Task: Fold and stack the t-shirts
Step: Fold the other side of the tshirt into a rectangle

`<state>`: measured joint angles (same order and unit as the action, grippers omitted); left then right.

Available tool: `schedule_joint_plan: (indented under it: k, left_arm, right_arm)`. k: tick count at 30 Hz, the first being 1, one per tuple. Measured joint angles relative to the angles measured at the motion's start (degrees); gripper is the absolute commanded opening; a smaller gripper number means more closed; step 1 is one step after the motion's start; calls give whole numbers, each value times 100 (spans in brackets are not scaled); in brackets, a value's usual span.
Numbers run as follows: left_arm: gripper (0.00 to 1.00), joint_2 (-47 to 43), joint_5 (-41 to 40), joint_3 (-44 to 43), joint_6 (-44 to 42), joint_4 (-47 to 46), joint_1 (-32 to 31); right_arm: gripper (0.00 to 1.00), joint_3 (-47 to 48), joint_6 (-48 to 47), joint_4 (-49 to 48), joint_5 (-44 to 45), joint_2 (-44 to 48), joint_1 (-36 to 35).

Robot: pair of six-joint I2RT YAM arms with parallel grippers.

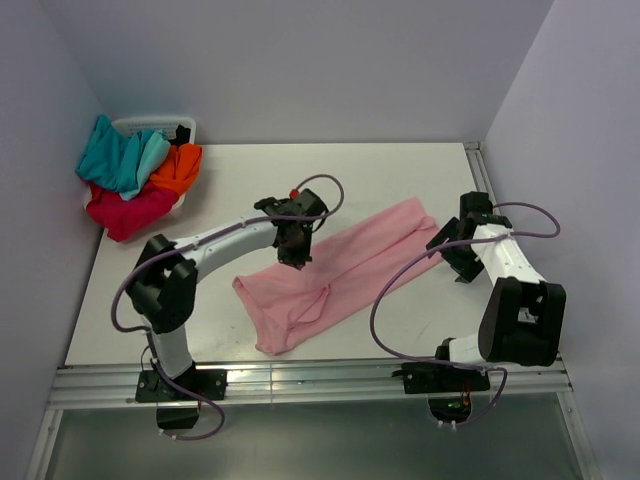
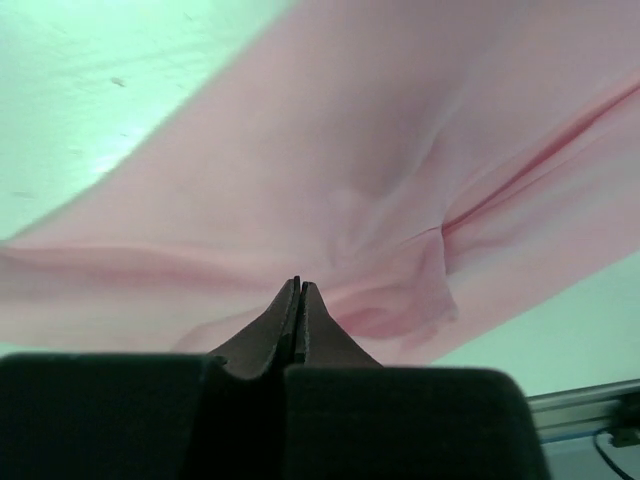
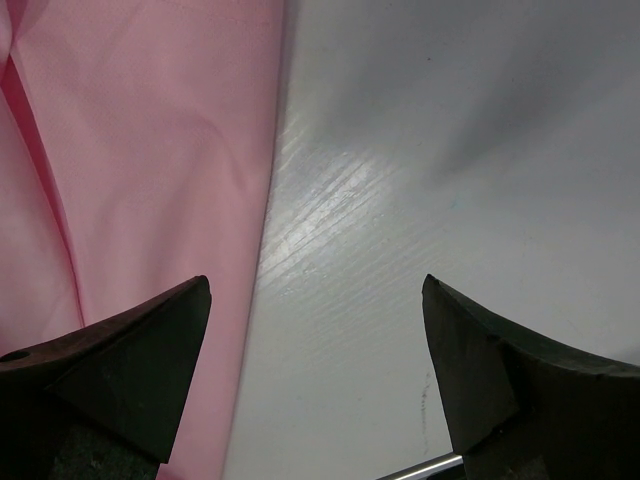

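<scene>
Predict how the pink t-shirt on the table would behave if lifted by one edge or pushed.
Probably floppy: the pink t-shirt lies flat with soft creases, so it would likely drape and sag. It looks thin, so probably light. Pushed, it would likely bunch rather than slide whole; folds already show in it.

We count four t-shirts, one light pink tee (image 1: 340, 265) spread across the middle of the surface (image 1: 400, 180) and a teal tee (image 1: 110, 155), an orange tee (image 1: 178, 168) and a crimson tee (image 1: 130, 210) heaped far left, one white basket (image 1: 150, 124) beneath that heap, and two arms, the left arm (image 1: 215, 240) and the right arm (image 1: 505, 260).
</scene>
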<state>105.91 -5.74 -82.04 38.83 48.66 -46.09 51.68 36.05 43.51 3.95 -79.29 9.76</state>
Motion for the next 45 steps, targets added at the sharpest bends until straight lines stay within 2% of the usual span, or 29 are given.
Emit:
schedule_joint_plan:
  k: [4,13,20,29,34,36,39,43,45]
  left_arm:
    - [0,-306,-31,-61,4,-37,125]
    - [0,455,339,-59,24,-72,-321]
    - [0,538,608,-109,28,28,-664]
    - [0,914,1292,-885,-254,595,-1167]
    - [0,922,946,-1193,-295,940,-1327]
    - [0,673,772,-1147,-164,911,-1189]
    - [0,-11,503,-800,59,723,-579]
    - [0,-638,33,-339,243,514,376]
    - [0,-664,-81,-120,275,411,597]
  right_arm:
    - [93,24,-4,-26,-37,-173,4]
    - [93,452,-63,-26,-55,-557,4]
    - [93,501,-107,-50,-55,-647,4]
    - [93,501,-107,-96,-59,-883,4]
    - [92,518,-103,-87,-101,-916,4]
    - [90,588,-101,-66,-140,-916,4]
    - [84,844,-92,7,-212,-916,2]
    - [84,1495,-74,94,-306,-940,-59]
    - [84,1902,-74,125,-391,-1071,-118]
